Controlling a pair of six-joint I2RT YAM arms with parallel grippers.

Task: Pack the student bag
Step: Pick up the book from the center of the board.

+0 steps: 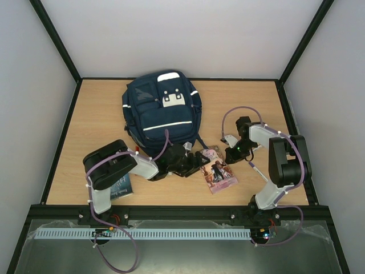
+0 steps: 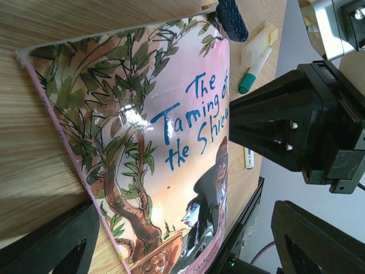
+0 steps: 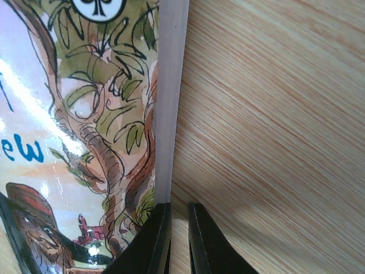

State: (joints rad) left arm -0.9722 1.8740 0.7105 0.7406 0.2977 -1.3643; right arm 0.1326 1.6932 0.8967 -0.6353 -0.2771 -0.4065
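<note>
The student bag [image 1: 161,111], a navy backpack with white strips, lies flat at the back middle of the table. A pink book, "The Taming of the Shrew" [image 1: 219,173], lies flat in front of it; it also shows in the left wrist view [image 2: 142,142] and in the right wrist view [image 3: 74,142]. My left gripper [image 1: 199,161] is open wide and low over the book's left side, with its fingers [image 2: 51,245] spread either side of the cover. My right gripper [image 1: 230,153] is nearly closed and empty, its fingertips [image 3: 208,245] on the table at the book's edge [image 3: 171,97].
A blue book [image 1: 121,187] lies at the near left, partly under the left arm. A green-capped pen [image 2: 255,68] and a pale eraser [image 2: 258,43] lie beyond the pink book. A bag strap end [image 2: 231,17] rests by the book's corner. The wooden table [image 1: 102,123] has dark raised edges.
</note>
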